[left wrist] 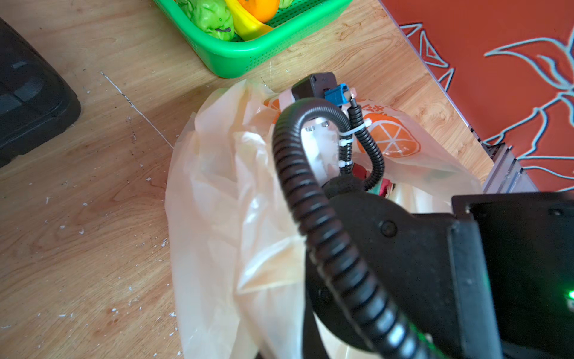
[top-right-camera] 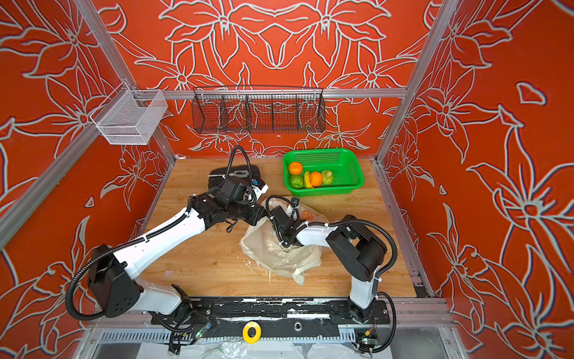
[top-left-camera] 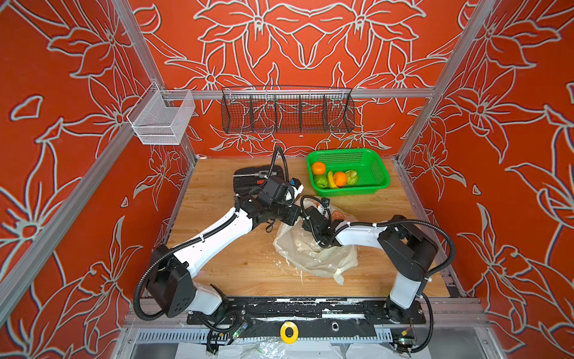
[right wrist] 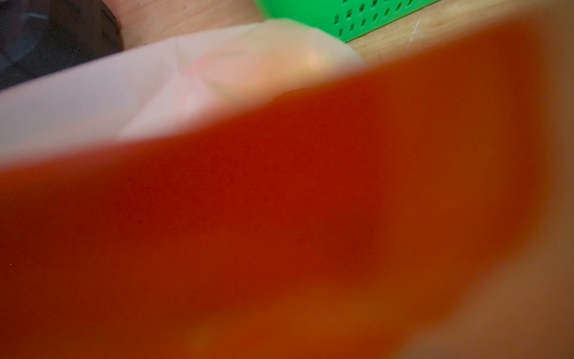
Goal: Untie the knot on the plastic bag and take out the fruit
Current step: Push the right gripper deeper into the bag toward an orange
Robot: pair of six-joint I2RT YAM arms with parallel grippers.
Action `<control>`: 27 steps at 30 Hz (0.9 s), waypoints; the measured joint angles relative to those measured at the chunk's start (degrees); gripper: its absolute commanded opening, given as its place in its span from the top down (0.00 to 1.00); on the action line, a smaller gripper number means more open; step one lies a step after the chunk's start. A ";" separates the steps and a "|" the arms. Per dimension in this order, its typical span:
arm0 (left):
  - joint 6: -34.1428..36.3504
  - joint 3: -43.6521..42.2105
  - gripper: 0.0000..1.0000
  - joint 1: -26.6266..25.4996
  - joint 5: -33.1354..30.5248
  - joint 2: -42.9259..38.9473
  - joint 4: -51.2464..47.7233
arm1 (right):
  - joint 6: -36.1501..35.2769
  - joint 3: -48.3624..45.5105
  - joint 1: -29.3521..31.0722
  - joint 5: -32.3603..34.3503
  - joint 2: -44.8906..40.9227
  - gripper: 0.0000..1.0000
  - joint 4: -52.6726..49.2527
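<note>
Red walls patterned with pale flower outlines surround a wooden table (top-left-camera: 236, 267). At its middle lies the plastic bag (top-left-camera: 313, 258), cream-white and crumpled, its mouth open toward the far side, with an orange-slice print (left wrist: 389, 136) on its far wall.

From the left, the left arm (top-left-camera: 217, 230) reaches the bag's rim. Its jaws are together; whether plastic is pinched between them cannot be told. From the right, the right arm (top-left-camera: 357, 234) dips into the bag's mouth. Its jaws are hidden in the plastic, so apart or together cannot be told. Its wrist view is filled by a blurred orange-red mass.

Some of the fruit (top-left-camera: 340, 178) sits in a green basket (top-left-camera: 380, 174) at the table's far right: two oranges and two bumpy green pieces, beside a small banana (top-left-camera: 331, 179). Something red (left wrist: 360, 171) shows inside the bag. A black case (top-left-camera: 248, 180) lies left of the basket.
</note>
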 measured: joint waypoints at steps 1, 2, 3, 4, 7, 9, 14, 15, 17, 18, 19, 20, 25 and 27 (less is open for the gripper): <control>0.00 0.00 1.00 -0.02 0.11 0.00 0.04 | -0.22 -0.20 -0.04 -0.33 -0.13 0.35 0.22; 0.00 0.00 1.00 -0.04 0.24 0.00 0.07 | -0.39 -0.37 -0.07 -0.59 -0.33 0.36 0.33; 0.00 0.00 1.00 -0.15 0.50 0.00 0.07 | -0.63 -0.74 -0.07 -1.11 -0.66 0.36 0.52; 0.00 0.00 1.00 -0.28 0.79 0.00 0.07 | -0.83 -1.20 -0.07 -1.66 -1.16 0.37 0.63; 0.02 0.00 1.00 -0.76 1.77 0.00 0.20 | -1.36 -3.21 -0.07 -3.39 -3.74 0.38 0.66; 0.02 0.00 1.00 -0.92 2.12 0.00 0.24 | -1.75 -4.72 -0.07 -4.44 -6.05 0.38 0.81; 0.02 0.00 1.00 -1.05 2.43 0.00 0.26 | -2.40 -8.28 -0.07 -6.93 -12.33 0.39 1.55; 0.02 0.00 1.00 -1.05 2.49 0.00 0.26 | -2.49 -8.79 -0.02 -7.48 -13.31 0.39 1.64; 0.02 0.00 1.00 -1.05 2.60 0.00 0.26 | -2.84 -9.75 0.11 -8.59 -15.10 0.39 1.77; 0.02 0.00 1.00 -1.05 2.62 0.00 0.26 | -3.15 -10.23 0.15 -9.20 -16.02 0.39 1.79; 0.02 0.00 1.00 -1.05 2.62 0.00 0.26 | -3.48 -10.67 0.24 -9.90 -16.92 0.39 1.86; 0.02 0.00 1.00 -1.05 2.62 0.00 0.26 | -3.78 -10.99 0.37 -10.45 -17.62 0.39 1.84; 0.04 0.00 0.90 -1.05 2.71 0.00 0.26 | -5.38 -12.74 1.36 -15.34 -21.55 0.40 1.95; -0.09 0.00 0.82 -1.05 2.86 0.00 0.24 | -5.73 -13.49 1.70 -17.40 -22.99 0.41 1.86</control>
